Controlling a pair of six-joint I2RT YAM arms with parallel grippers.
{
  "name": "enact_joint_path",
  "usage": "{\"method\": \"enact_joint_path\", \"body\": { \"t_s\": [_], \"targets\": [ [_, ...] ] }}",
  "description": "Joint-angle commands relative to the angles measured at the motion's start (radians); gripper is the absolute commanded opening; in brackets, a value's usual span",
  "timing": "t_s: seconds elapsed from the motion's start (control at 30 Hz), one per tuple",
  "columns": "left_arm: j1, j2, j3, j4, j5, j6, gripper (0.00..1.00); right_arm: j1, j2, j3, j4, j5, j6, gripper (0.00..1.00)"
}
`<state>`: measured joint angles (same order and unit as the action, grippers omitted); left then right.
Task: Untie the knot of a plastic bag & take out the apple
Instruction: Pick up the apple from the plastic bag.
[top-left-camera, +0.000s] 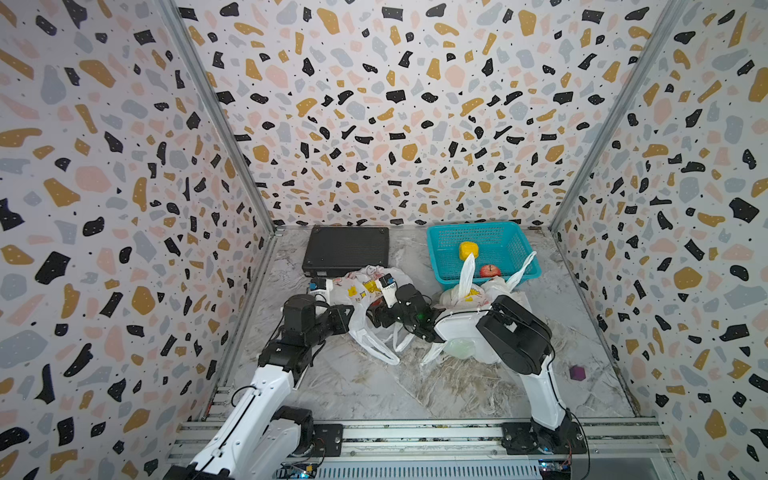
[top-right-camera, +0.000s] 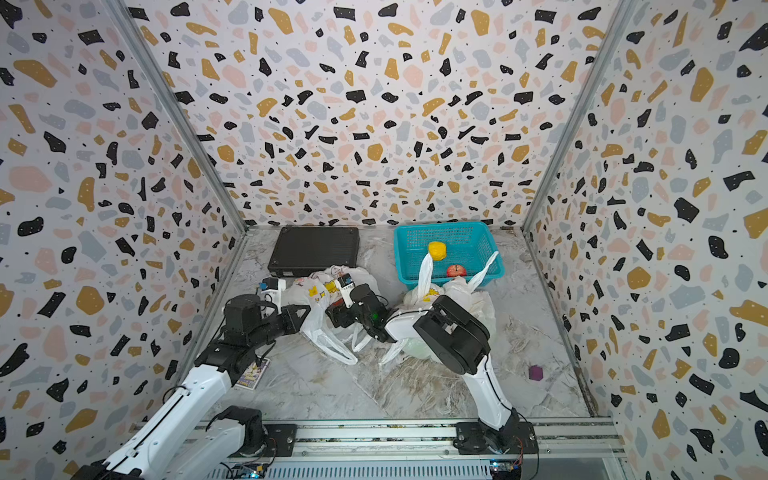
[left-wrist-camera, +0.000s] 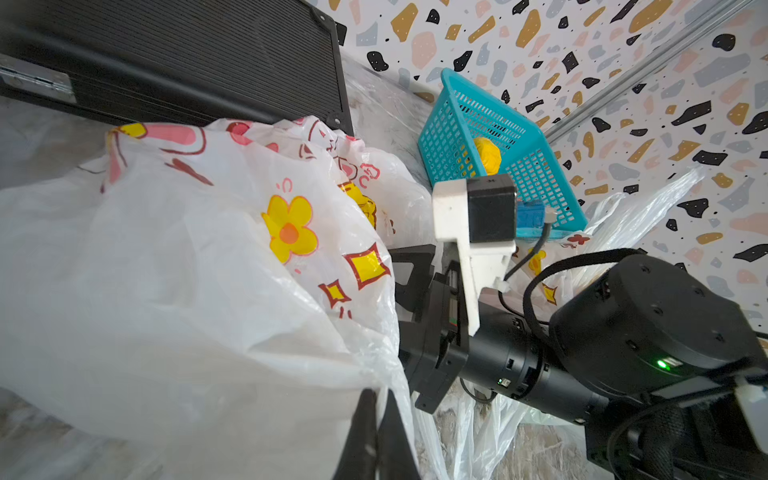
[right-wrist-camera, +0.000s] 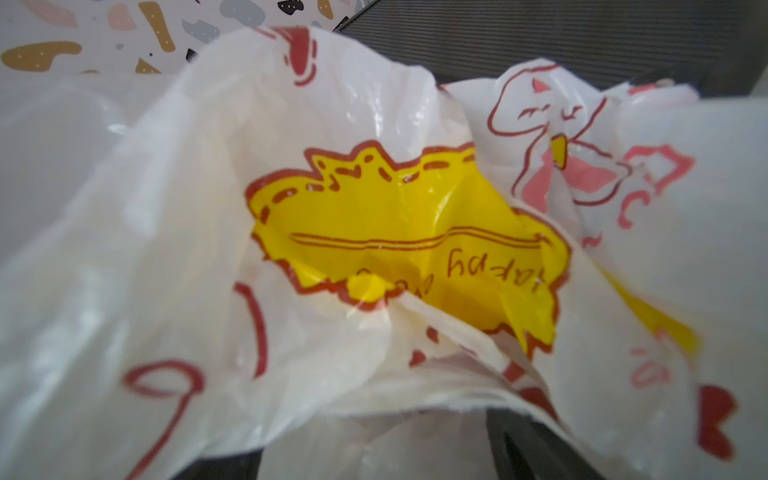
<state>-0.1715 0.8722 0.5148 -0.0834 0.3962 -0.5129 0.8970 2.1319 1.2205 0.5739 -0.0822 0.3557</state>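
Observation:
A white plastic bag printed with yellow and red cartoons lies mid-table, its loose handles trailing toward the front. My left gripper is shut on the bag's rim; in a top view it sits at the bag's left side. My right gripper stands open at the bag's mouth, with film draped over its dark fingers. No knot shows. A red apple lies in the teal basket.
A yellow fruit shares the basket. A second white bag leans against the basket's front, handles up. A black case lies at the back left. A purple block sits near the right wall.

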Motion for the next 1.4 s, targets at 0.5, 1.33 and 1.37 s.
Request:
{"method": "enact_joint_path", "body": {
  "t_s": [0.5,1.33,1.37],
  "targets": [
    [0.003,0.05,0.083,0.003,-0.033,0.011,0.0,0.002,0.227,0.451,-0.315,0.413,0.16,0.96],
    [0.02,0.029,0.117,-0.088,-0.15,0.058,0.0,0.009,-0.092,-0.046,0.074,0.154,-0.04,0.1],
    [0.02,0.028,0.121,-0.092,-0.156,0.059,0.0,0.009,-0.118,-0.078,0.066,0.117,-0.055,0.09]
  ]
}}
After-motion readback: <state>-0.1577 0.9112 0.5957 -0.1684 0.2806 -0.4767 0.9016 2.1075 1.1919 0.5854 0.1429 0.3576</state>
